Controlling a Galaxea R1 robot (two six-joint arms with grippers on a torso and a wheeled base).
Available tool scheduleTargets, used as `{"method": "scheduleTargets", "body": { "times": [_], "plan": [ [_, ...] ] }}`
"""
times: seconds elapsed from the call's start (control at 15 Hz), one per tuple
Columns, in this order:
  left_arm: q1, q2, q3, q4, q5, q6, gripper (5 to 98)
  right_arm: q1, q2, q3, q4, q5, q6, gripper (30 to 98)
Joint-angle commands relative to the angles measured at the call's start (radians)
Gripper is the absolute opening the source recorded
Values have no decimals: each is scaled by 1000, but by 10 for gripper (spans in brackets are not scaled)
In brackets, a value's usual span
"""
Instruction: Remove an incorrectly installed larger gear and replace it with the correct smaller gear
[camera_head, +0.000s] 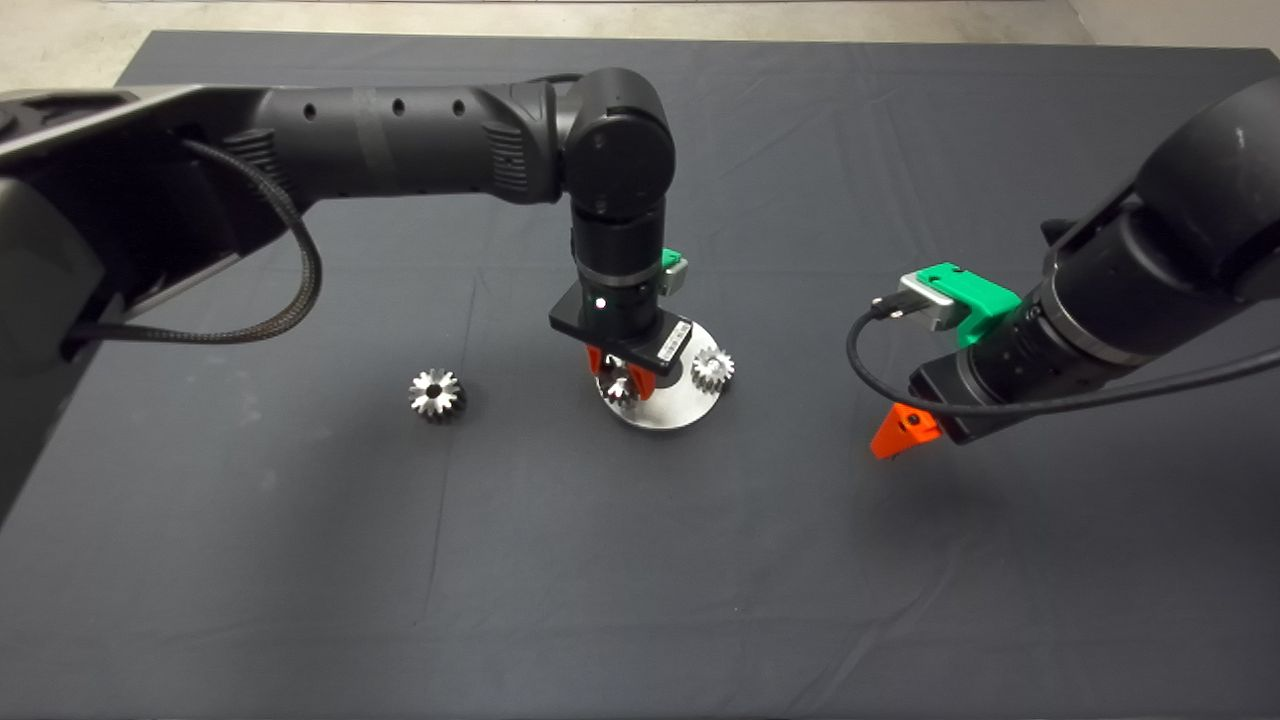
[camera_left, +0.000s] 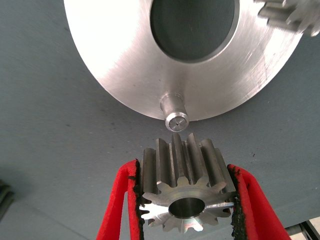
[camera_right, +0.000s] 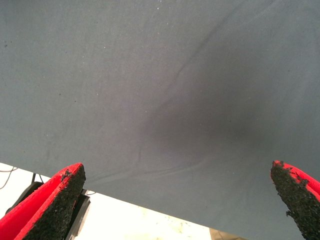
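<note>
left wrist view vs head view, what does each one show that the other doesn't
Only the left wrist view shows the bare pin on the plate, its big round hole, and the small gear pinched between the left claw's pads just short of that pin. Only the head view shows all of the larger gear lying apart on the mat and the right claw waiting open. Both show the plate, the held gear and another gear on the plate.

Legible text, labels, brands, numbers: none. A small pale sticker on the left gripper's (camera_head: 622, 372) black mount carries print that cannot be read. Gears, disc and mat are unmarked.
</note>
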Motion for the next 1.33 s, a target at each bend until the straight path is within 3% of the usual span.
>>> {"method": "scheduleTargets", "body": {
  "times": [0.0, 0.8, 1.27],
  "plan": [
    [-8, -2, -9, 7, 27, 3, 271, 30, -2, 14, 31, -84, 2, 977],
    [-7, 8, -28, 22, 25, 4, 269, 31, -5, 22, 32, -83, 2, 977],
    [21, 13, -35, 21, 24, 3, 268, 45, -5, 23, 33, -84, 2, 977]
  ]
}}
